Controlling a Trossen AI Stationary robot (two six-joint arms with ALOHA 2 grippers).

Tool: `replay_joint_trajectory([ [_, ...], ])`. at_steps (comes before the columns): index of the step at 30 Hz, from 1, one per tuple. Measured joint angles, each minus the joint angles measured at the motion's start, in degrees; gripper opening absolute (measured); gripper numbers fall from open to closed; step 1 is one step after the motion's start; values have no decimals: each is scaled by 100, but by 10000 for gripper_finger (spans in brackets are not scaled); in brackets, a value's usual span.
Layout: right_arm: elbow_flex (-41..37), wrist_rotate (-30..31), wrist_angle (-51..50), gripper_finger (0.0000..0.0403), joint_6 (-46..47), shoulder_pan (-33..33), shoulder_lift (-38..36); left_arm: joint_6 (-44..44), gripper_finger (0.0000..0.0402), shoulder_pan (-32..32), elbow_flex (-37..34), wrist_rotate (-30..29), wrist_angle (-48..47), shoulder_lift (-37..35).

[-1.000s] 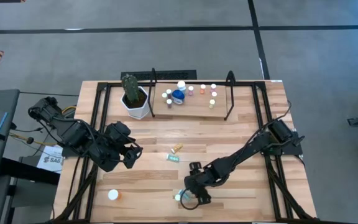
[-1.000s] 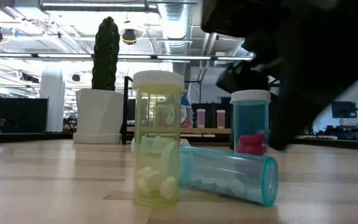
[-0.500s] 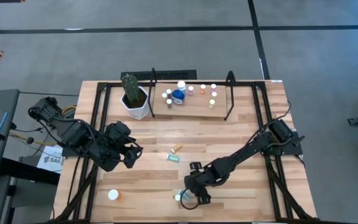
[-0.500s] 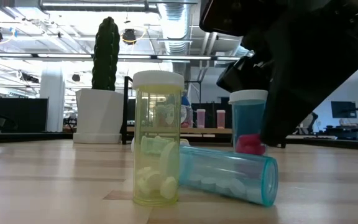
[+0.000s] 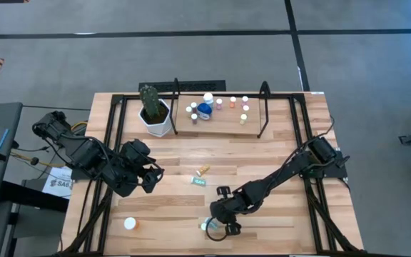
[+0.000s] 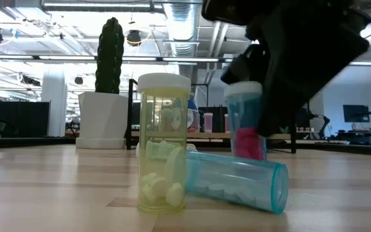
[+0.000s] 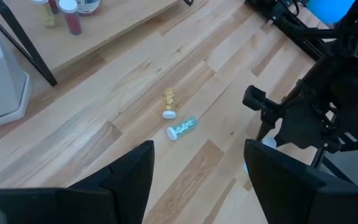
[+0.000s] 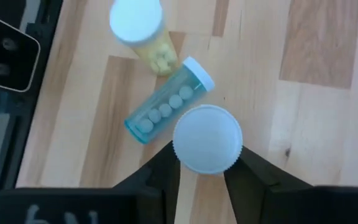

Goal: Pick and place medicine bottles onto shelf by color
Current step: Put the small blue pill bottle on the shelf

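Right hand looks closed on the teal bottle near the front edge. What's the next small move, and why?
Probably lift straight up a little. The right hand has its fingers against the white-capped teal bottle, which leans in the low view. A lying teal bottle and an upright yellow bottle sit close by, so a sideways drag could knock them. Then carry it to the shelf.
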Motion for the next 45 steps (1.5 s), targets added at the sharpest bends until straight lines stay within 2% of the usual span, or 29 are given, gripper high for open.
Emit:
replay_joint_trajectory([
  [8,490,1,-916,123,-482,-194,-4,151,235,0,0,-2,0,0],
  [14,574,5,-1291,123,-819,-522,-237,372,235,0,0,-6,0,0],
  [21,558,62,-1831,123,-1457,-1322,-867,636,235,0,-2,-35,-33,-2],
  [26,-44,129,-1862,123,-1707,-2227,-1564,787,235,-2,-4,-51,-59,-2],
  [30,-768,166,-1502,123,-1340,-3080,-2088,970,235,0,-4,-224,-55,-2],
  [33,-1107,182,-961,123,-537,-3635,-2351,1080,235,80,-4,-425,-44,-2],
  [38,-1159,234,-667,123,268,-4269,-2404,1104,235,440,-4,-619,-15,-2],
  [45,-1166,335,-382,123,248,-4765,-2279,1194,235,1203,-4,-788,19,-4],
])
